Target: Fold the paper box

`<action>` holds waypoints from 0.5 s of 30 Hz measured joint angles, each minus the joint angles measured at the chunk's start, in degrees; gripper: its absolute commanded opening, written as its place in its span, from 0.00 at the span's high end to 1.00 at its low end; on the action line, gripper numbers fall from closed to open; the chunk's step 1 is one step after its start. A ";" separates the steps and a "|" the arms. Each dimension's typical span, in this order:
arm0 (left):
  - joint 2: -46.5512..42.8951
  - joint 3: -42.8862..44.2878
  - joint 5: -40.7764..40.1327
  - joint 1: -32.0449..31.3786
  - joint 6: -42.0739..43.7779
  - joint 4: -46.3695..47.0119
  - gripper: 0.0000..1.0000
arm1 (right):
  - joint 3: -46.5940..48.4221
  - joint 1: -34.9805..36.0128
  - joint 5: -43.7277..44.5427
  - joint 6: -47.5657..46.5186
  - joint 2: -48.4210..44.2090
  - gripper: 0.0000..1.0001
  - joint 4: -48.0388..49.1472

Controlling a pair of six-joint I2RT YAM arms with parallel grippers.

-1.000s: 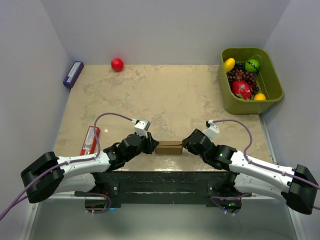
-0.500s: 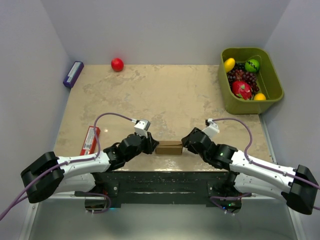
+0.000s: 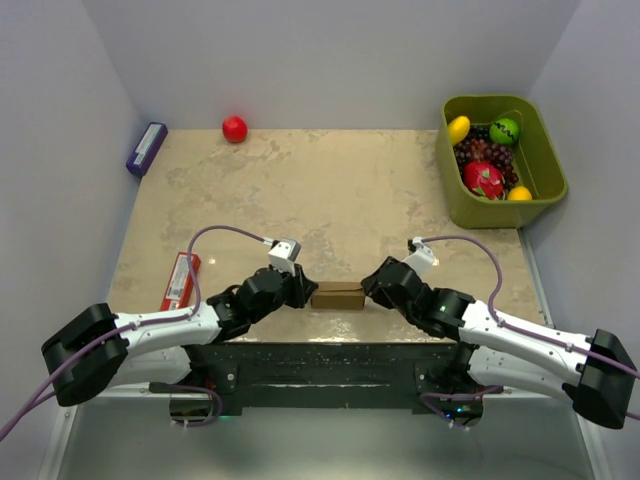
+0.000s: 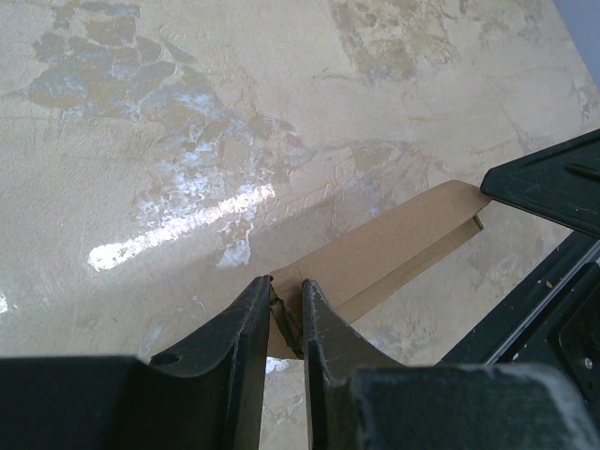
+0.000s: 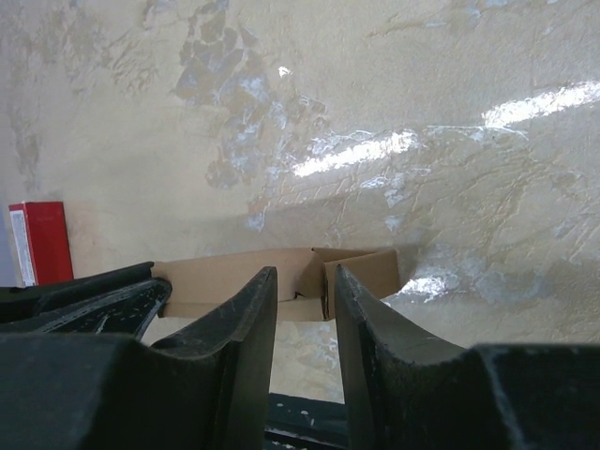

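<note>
Worktop (image 3: 330,190), tan marbled, glare patches in both wrist views. Green bin (image 3: 485,213) at far right corner, fruit piled inside, lower pieces mostly hidden. Left arm (image 3: 165,330) and right arm (image 3: 520,335) reach inward from the near edge and meet at the paper box (image 3: 338,295), which is held up off the worktop near the front edge, between the two tools. Both of its ends are covered by black tool bodies from above; only the brown middle shows.

Left tool (image 4: 286,300): fingers nearly together, pinching a thin cardboard edge at the box's left end. The box's far end is partly hidden behind the right tool.

Right tool (image 5: 305,281): fingers apart with a gap, box's right end and a folded flap seen through the gap. Can't tell if it grips or just straddles.

Red packet (image 3: 180,281) beside the left arm, cut off in the right wrist view. Purple-blue box (image 3: 147,148) at far left edge. Red ball (image 3: 234,128) by the back wall.
</note>
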 measured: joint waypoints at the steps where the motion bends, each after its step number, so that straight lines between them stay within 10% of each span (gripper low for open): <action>1: 0.00 0.00 0.00 0.00 0.00 0.00 0.84 | 0.00 0.00 -0.22 -0.02 0.00 0.68 0.00; 15: 0.00 0.00 0.00 0.00 0.00 0.00 0.84 | -1.36 0.00 -0.90 0.52 0.55 0.83 2.05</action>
